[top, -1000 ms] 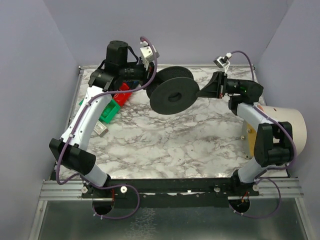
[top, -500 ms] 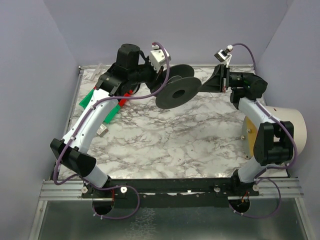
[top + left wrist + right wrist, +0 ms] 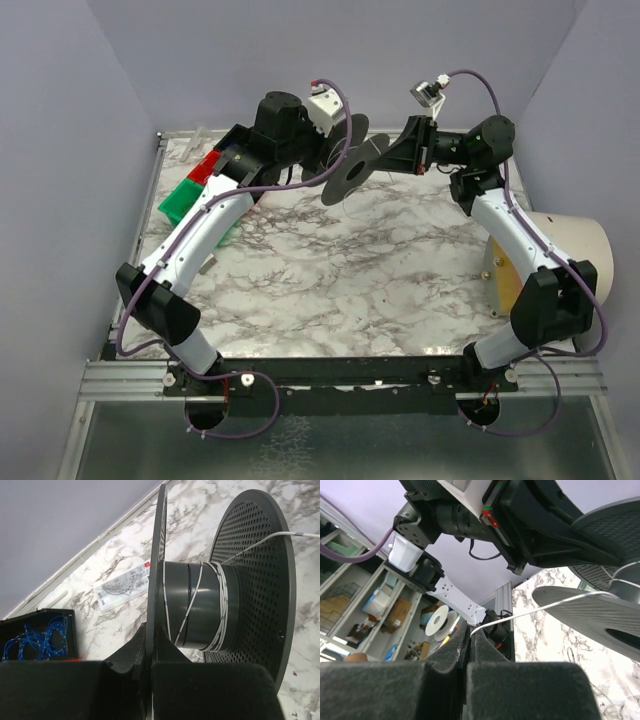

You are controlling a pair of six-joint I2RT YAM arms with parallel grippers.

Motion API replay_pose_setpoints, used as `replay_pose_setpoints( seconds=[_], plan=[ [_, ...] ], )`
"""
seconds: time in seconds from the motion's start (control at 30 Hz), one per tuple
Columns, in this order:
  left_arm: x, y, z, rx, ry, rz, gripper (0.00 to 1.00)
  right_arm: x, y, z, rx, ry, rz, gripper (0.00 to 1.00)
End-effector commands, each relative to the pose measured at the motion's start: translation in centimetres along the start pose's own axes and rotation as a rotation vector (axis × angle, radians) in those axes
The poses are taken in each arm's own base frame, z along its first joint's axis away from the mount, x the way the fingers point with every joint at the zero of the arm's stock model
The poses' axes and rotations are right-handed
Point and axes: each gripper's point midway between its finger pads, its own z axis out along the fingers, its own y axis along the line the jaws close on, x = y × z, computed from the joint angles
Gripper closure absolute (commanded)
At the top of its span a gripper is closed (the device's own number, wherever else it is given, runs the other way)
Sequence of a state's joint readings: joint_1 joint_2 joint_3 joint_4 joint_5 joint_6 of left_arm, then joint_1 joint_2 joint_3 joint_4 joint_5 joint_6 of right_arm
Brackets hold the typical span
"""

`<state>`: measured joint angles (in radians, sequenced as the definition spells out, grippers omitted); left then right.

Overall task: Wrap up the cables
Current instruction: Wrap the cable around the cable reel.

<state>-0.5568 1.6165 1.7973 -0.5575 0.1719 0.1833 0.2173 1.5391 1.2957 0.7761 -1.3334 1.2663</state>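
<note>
At far left the green box point(image 3: 180, 200) still lies partly covered by the left arm. The left gripper point(image 3: 150, 652) is clenched on the rim of the spool's near flange point(image 3: 159, 555), as its wrist view shows. The spool point(image 3: 352, 168) hung a second ago with a flange face turned up to the overhead camera. It has since been turned edge-on, clear of the table point(image 3: 330, 280). The cable point(image 3: 220, 605), a pale strand, makes only a few loose turns on the hub point(image 3: 192, 605), and one length leaves it toward the right. The right gripper point(image 3: 468, 632), pinched tight on that strand, has risen and closed in to just beside the spool. Judgement: the spool is being turned against a held strand, so winding is under way but early, with most of the hub bare. Risk: slack turns crossing on the hub.
</note>
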Motion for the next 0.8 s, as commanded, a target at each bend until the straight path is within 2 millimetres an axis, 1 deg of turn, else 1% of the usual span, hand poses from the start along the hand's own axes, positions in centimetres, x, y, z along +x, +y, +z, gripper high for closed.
replay_pose_setpoints(
  seconds=[0.0,0.07,0.13,0.2,0.33,0.43,0.53,0.6,0.7,0.77],
  plan=[
    [0.6,5.3,0.8,-0.279,0.0,-0.085,1.0,0.5,0.7,2.0,-0.001,0.034,-0.079,1.0],
    [1.1,5.1,1.2,-0.29,0.011,-0.099,1.0,0.8,0.2,3.0,0.007,0.058,-0.072,1.0],
    [1.6,5.1,1.5,-0.306,0.021,-0.12,1.0,1.8,-0.5,4.5,0.017,0.104,-0.082,1.0],
    [2.0,5.3,1.8,-0.323,0.026,-0.145,1.0,3.2,-0.7,5.8,0.016,0.149,-0.091,1.0],
    [1.6,5.3,2.1,-0.33,0.008,-0.2,1.0,6.7,-1.2,8.0,-0.018,0.224,-0.072,1.0],
    [0.7,4.8,2.2,-0.261,-0.029,-0.263,1.0,9.1,-2.2,8.4,-0.039,0.26,-0.051,1.0],
    [-0.6,4.3,2.1,-0.146,-0.076,-0.342,1.0,11.0,-3.3,8.2,-0.052,0.266,-0.041,1.0],
    [-1.5,3.9,1.8,-0.058,-0.109,-0.382,1.0,11.9,-3.9,8.0,-0.057,0.26,-0.032,1.0],
    [-2.5,4.2,1.2,0.034,-0.15,-0.448,1.0,13.0,-4.7,7.8,-0.059,0.243,-0.011,1.0],
    [-2.9,4.1,0.8,0.081,-0.168,-0.473,1.0,13.4,-5.6,7.8,-0.034,0.224,-0.005,1.0]
  ],
)
